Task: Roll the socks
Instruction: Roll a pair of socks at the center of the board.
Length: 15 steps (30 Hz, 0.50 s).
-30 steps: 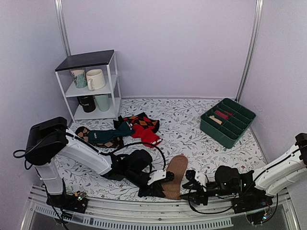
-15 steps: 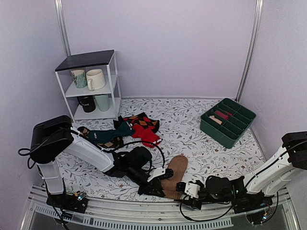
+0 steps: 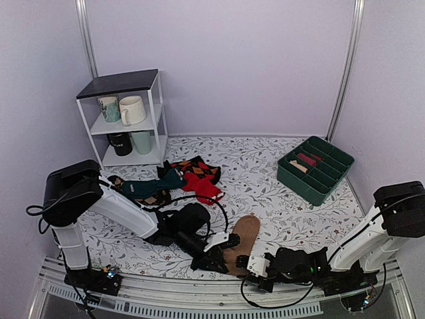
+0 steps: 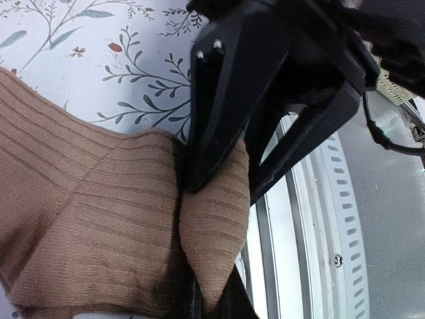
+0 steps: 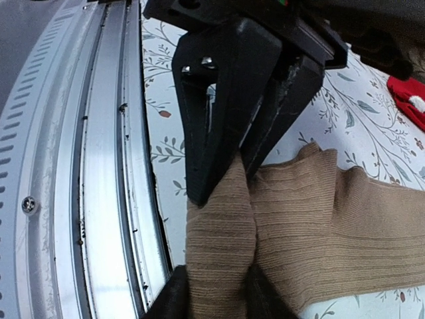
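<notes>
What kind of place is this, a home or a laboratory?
Probably a robot test booth: plain walls close in a floral table, with a metal rail at its near edge and a mug shelf.

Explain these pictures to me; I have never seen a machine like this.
This is a robot: two jointed arms bolted at the near edge of a table. The wide picture looks down from above and behind them, with the left arm on the left and the right arm on the right. The two close-ups come from a small camera on each wrist, so each shows that arm's own black pincer from very near. On the flowered table lie the tan socks, a pile of coloured socks, a green tray and a white shelf with mugs. The left pincer is shut and the right pincer is still closing, each on a fold of the tan socks, close to the table's front edge.
</notes>
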### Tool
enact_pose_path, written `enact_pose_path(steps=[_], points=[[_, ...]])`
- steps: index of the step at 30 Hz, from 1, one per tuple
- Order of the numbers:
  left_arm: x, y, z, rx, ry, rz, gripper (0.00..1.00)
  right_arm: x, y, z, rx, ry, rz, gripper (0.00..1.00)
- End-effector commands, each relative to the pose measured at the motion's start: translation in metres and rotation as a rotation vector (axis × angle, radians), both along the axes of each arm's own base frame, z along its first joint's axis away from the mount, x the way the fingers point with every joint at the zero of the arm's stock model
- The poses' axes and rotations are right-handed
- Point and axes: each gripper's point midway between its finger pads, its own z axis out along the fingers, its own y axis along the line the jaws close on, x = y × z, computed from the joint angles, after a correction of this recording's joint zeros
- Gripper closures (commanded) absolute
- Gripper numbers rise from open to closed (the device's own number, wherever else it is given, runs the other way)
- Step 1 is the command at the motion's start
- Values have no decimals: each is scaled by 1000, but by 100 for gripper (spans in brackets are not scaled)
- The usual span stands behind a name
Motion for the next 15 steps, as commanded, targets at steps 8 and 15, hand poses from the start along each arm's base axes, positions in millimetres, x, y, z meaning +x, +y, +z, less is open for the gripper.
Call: enact_pose_path(steps=[8, 15], points=[[16, 24, -32, 146, -61, 117, 85, -2, -11, -20, -18, 152, -91, 96], [42, 14, 72, -258, -559, 220, 52, 1, -29, -32, 21, 477, -124, 96]])
